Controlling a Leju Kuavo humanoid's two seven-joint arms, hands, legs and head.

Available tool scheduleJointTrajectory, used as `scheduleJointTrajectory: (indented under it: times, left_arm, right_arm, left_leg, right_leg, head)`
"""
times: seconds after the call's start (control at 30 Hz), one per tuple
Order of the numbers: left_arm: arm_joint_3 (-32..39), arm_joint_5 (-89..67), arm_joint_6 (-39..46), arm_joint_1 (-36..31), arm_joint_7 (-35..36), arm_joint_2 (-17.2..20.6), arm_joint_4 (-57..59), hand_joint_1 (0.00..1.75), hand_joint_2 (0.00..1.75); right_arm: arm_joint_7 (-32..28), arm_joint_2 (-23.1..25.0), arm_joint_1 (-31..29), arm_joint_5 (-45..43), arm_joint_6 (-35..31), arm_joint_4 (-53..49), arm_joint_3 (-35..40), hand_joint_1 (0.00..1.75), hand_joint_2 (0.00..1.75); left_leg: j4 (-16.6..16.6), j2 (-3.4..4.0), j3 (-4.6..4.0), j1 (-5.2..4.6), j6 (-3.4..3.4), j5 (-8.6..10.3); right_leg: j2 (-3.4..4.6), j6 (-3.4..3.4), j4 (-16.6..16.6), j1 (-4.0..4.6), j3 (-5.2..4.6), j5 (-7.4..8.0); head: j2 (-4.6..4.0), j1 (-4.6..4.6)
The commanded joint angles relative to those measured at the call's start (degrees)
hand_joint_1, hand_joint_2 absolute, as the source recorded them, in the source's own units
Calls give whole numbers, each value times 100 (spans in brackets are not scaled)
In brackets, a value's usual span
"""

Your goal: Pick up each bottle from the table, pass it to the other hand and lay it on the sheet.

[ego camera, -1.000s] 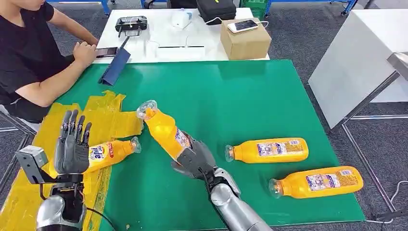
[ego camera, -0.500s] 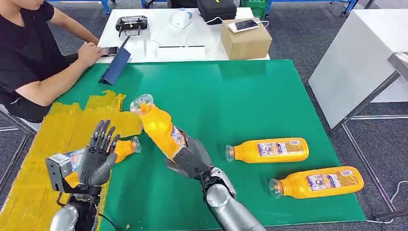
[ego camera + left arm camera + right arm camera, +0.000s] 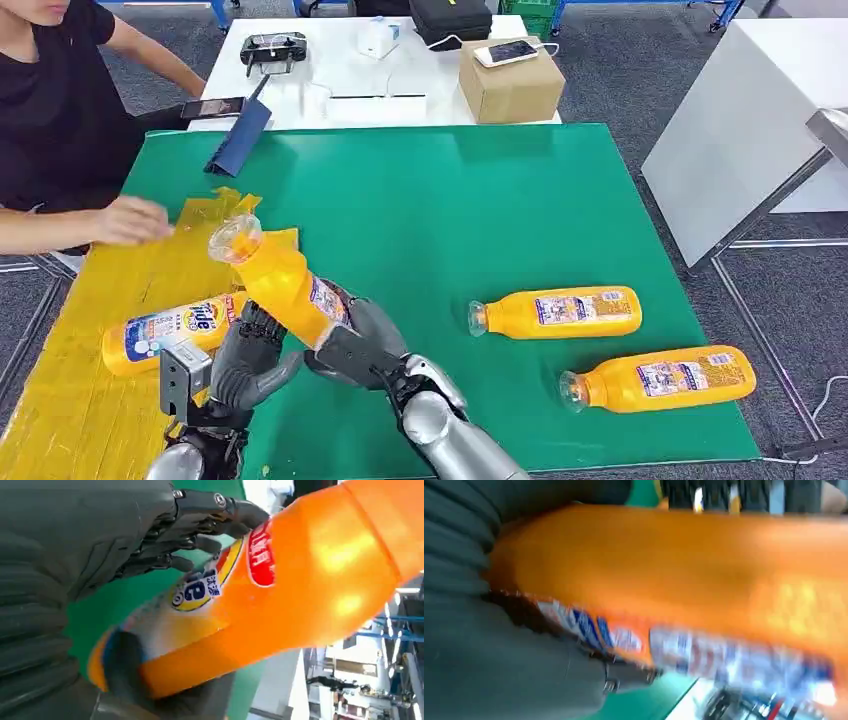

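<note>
My right hand (image 3: 355,345) grips the lower part of an orange bottle (image 3: 280,285), which is tilted with its clear cap up and to the left, above the edge of the yellow sheet (image 3: 90,400). My left hand (image 3: 250,355) is cupped against the same bottle from the left. In the left wrist view its fingers (image 3: 200,510) reach out beside the bottle (image 3: 310,580) with green showing between them. The right wrist view shows the bottle (image 3: 674,565) blurred in my right hand (image 3: 499,670). Another bottle (image 3: 170,333) lies on the sheet. Two more bottles (image 3: 555,312) (image 3: 660,379) lie on the green mat (image 3: 450,200).
A person sits at the far left, with a hand (image 3: 130,220) over the far part of the sheet. Behind the mat are a blue folder (image 3: 240,135), a cardboard box (image 3: 510,80) with a phone on it, and a white table (image 3: 330,90). A white panel (image 3: 740,120) stands at right.
My right hand carried the bottle leftward toward the sheet. My left hand swung in from the left and came up against the bottle. The person's hand moved from the phone onto the sheet.
</note>
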Motion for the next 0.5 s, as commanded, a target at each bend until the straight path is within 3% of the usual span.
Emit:
scheduleJointTrajectory:
  times: [0.03,0.2,0.33,0.37,0.4,0.5]
  left_arm:
    - [-121,-75,134,-16,-33,265,76,0,175]
    - [202,-114,188,-161,-101,166,323,0,175]
    - [341,-197,261,-202,-152,112,370,0,175]
    - [396,-229,321,-204,-148,78,368,9,175]
    - [412,-235,326,-205,-147,68,371,175,175]
    - [465,-226,326,-211,-153,41,383,175,175]
  right_arm:
    - [81,-39,-535,289,481,907,1991,175,175]
    - [-52,-39,-631,154,650,1144,2866,175,175]
    - [-93,-39,-665,103,667,1193,3044,175,175]
    - [-94,-39,-655,100,662,1207,3049,175,175]
    - [-96,-39,-652,99,659,1211,3049,175,175]
    - [-101,-39,-631,96,648,1258,3010,175,175]
  left_leg:
    - [-3,8,23,4,-10,-9]
    - [-6,-9,16,5,-8,-3]
    - [-6,-24,21,10,-10,-4]
    - [-7,-22,12,8,-7,0]
    - [-8,-32,23,9,-10,-2]
    - [-7,-29,18,10,-9,-1]
  right_leg:
    - [19,-12,-2,3,18,-3]
    - [-2,-9,-5,4,13,-4]
    - [-15,-13,-9,7,20,-9]
    - [-17,-9,-8,6,9,-6]
    - [-23,-13,-10,6,22,-10]
    - [-22,-12,-11,7,16,-8]
  head:
    - [0,0]
    - [0,-2]
    - [0,0]
    - [0,-2]
    - [0,-2]
    - [0,-2]
